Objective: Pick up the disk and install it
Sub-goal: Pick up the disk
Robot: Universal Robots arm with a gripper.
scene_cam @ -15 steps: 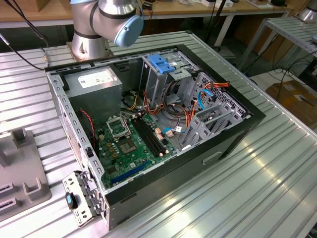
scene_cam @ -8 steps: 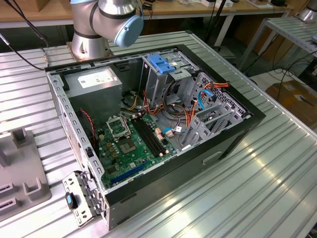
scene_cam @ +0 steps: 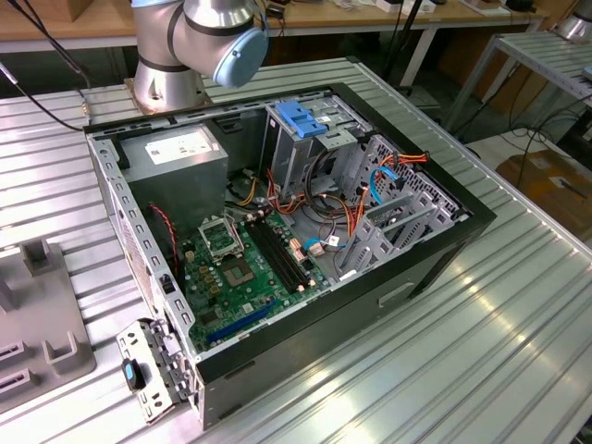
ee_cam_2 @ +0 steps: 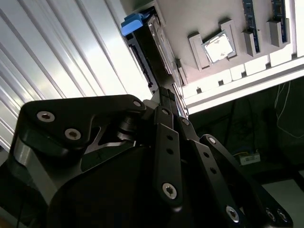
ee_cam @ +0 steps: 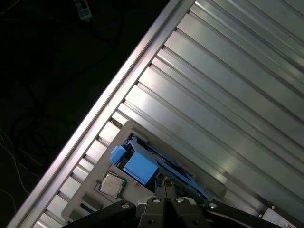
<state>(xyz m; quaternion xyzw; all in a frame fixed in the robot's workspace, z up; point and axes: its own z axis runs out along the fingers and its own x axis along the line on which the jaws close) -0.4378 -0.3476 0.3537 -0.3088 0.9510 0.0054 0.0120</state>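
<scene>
Judging by both wrist views, pick-up is not under way: the disk [ee_cam: 140, 165] is stood on edge in the grey holder tray [ee_cam: 121, 135], the gripper [ee_cam: 166, 184] empty above it. It is not clamped; a firm hold is called for before lifting.

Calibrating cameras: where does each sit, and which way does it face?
Exterior view: off the arm, looking down into the computer case; the arm's base shows.
First wrist view: on the arm, looking past the end effector at the disk.
Second wrist view: likewise, along the end effector.
Both wrist views share the disk.
</scene>
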